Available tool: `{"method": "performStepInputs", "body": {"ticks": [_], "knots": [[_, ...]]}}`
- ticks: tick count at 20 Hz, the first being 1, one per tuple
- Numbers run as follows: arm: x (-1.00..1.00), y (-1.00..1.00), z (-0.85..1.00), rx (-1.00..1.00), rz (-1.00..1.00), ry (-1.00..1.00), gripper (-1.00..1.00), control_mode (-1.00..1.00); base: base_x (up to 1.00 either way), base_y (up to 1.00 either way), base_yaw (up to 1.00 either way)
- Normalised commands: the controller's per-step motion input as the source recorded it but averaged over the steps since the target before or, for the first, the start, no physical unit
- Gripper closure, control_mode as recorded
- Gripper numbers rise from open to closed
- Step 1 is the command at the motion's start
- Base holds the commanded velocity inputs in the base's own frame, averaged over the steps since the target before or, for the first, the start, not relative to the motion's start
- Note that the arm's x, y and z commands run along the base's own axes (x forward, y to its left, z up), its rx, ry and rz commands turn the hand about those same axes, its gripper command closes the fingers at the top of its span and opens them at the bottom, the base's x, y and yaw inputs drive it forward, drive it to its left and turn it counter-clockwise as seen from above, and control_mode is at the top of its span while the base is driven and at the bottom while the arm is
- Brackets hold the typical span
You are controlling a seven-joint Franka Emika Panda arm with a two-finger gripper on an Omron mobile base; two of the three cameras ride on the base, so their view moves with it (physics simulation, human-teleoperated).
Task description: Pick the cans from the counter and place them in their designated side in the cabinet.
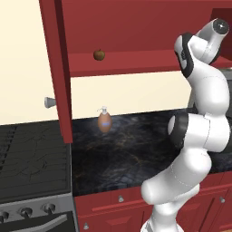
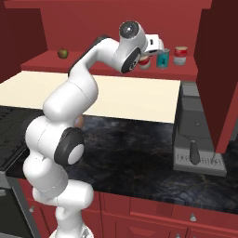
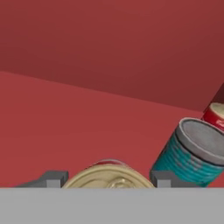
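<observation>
My gripper [image 2: 147,55] reaches into the dark-red cabinet [image 2: 93,18] at shelf height. It is shut on a can [image 2: 144,62] with a cream top and a red band, which sits low over the red shelf [image 2: 107,69]. In the hand view that can's cream lid [image 3: 109,174] lies between the two fingertips of the gripper [image 3: 108,180]. Just to its right stands the teal can [image 2: 162,59], which appears tilted in the hand view [image 3: 190,157]. Beyond the teal one stands another red and white can [image 2: 180,55], whose edge shows at the hand view's right border [image 3: 216,116].
A small brown apple [image 2: 62,53] rests at the shelf's left end. The tall cabinet door [image 1: 59,68] hangs open over the stove [image 1: 31,158]. A brown soap bottle [image 1: 104,121] stands on the black counter [image 1: 136,149]. A grey appliance [image 2: 197,135] sits at the counter's right.
</observation>
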Motion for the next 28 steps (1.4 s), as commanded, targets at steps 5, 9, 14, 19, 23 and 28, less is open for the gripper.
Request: {"method": "performStepInputs", "body": {"ticks": [5,9,14,19,23,28], "knots": [[0.1,-0.07,-0.1,-0.01,0.03,0.0,-1.0,-1.0,0.0,0.0,0.0],[0.16,-0.08,-0.09,0.0,0.04,0.0,-1.0,-1.0,0.0,0.0,0.0],[0.24,-0.06,-0.08,0.0,0.03,0.0,-1.0,-1.0,0.0,0.0,0.0],[0.17,-0.13,-0.06,0.0,0.04,-0.03,-1.0,-1.0,0.0,0.0,0.0],[0.07,-0.12,-0.02,0.0,0.05,-0.05,-1.0,-1.0,0.0,0.0,0.0],[0.07,-0.05,0.0,0.0,0.06,-0.05,-1.0,-1.0,0.0,0.0,0.0]]}}
